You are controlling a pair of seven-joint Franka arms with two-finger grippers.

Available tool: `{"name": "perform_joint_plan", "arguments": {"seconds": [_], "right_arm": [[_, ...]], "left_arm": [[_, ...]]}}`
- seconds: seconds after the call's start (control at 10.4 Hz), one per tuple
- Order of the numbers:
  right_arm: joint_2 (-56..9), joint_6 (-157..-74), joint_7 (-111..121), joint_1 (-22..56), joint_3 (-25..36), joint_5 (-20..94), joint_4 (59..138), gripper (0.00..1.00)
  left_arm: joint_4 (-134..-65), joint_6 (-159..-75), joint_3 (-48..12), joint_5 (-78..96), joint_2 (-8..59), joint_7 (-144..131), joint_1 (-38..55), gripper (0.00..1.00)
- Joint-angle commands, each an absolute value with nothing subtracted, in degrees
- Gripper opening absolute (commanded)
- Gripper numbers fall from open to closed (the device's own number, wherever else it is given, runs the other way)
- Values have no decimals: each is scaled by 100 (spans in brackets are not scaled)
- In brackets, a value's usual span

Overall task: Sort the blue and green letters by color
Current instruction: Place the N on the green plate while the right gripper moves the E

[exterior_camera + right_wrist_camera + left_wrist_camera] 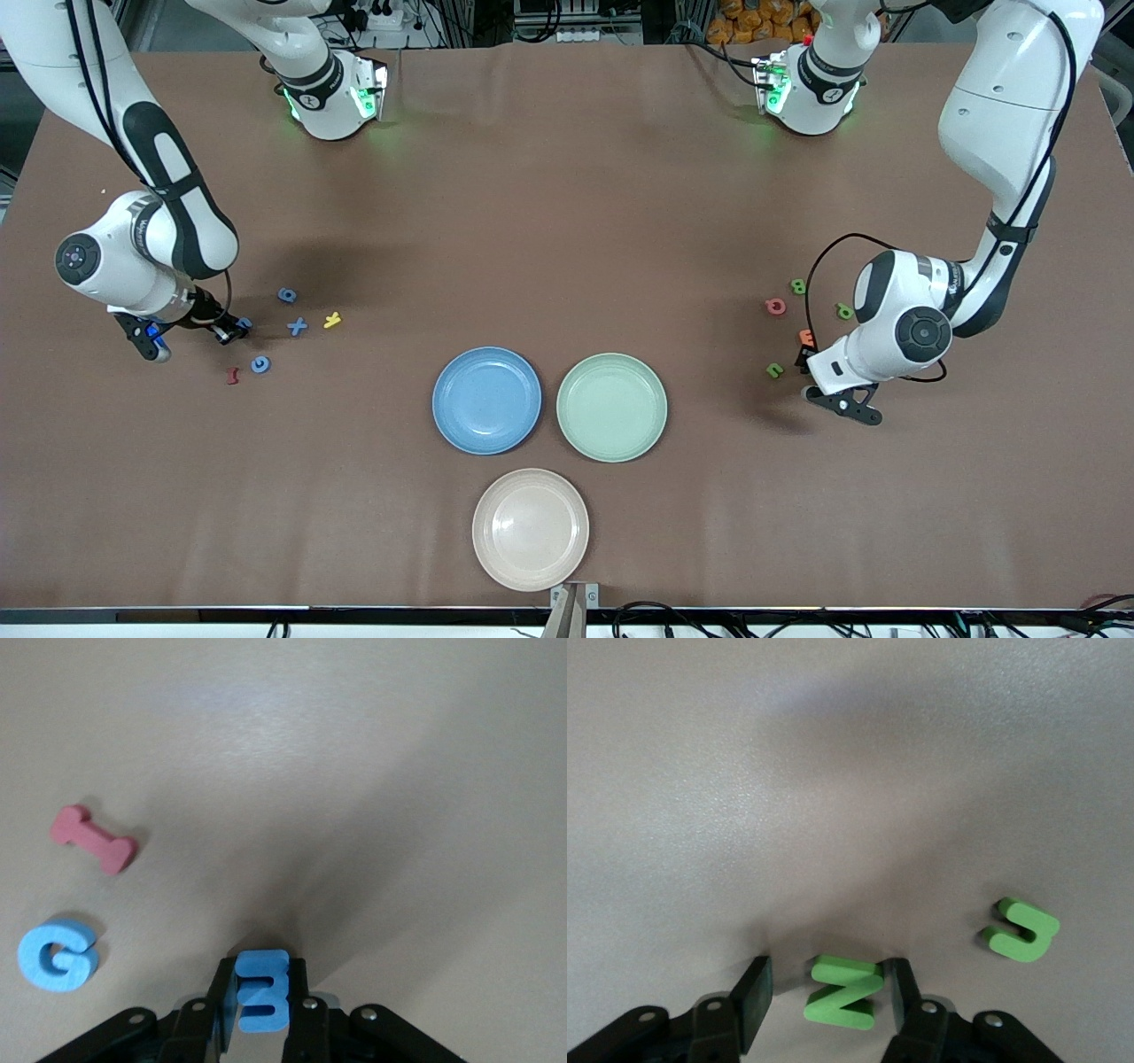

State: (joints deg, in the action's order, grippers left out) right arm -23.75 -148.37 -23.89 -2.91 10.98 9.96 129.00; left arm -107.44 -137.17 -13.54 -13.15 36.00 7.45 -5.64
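Front view, starting at the right arm's end of the table: we are working the right gripper [237, 330] low at the table, and its wrist view shows the fingers clamped on the blue E [262, 990]. Close by on the table are lying the blue 9 [287, 295], blue X [298, 327], blue G [260, 364], a yellow Y [332, 320] and a dark red letter [233, 376]. Moving along, we are passing the blue plate [486, 400] and green plate [611, 407] side by side mid-table, with a beige plate [530, 529] nearer the camera. At the left arm's end we are seeing a pink letter [775, 307], an orange letter [806, 337], and three green letters around them [798, 285]. There the left gripper [824, 997] is sitting down at the table with its jaws part open, straddling the green N [843, 992]; one finger looks close to touching it, the other is apart, and it is not gripped yet. To do this well, we are judging that the right arm should lift the E straight up before carrying it over the blue plate, so it is not dragging the neighbours. The left should be centring on the N and closing squarely, keeping clear of the green U [1023, 929] nearby.
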Motion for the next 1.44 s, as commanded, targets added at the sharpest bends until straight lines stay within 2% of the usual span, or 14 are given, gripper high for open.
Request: {"name": "perform_joint_plan", "arguments": {"seconds": [0.0,0.1,0.19,0.48,0.77,1.16,1.35], "right_arm": [[-2110,-14213,-1549,-281,1046,932,12517,6],[-2118,-14021,-1147,-281,1011,906,12342,6],[-2118,-13827,-760,-281,993,905,12183,8],[-2118,-13641,76,-273,687,905,11919,8],[-2136,-13649,536,-97,292,905,11725,8],[-2188,-13649,405,613,149,967,11427,8],[-2415,-13649,-24,1061,158,967,11041,8]], "left_arm": [[-10696,-13825,-1336,-1494,3674,589,-536,30],[-10688,-13825,-1336,-1494,3674,589,-527,9],[-10688,-13825,-1336,-1494,3665,589,-536,0],[-10600,-13816,-1371,-1485,3560,589,-519,0],[-10083,-13632,-1415,-1345,3516,589,-238,0],[-9563,-13632,-1468,-836,3595,589,314,0],[-9414,-13675,-1468,-616,3612,388,709,0]]}}
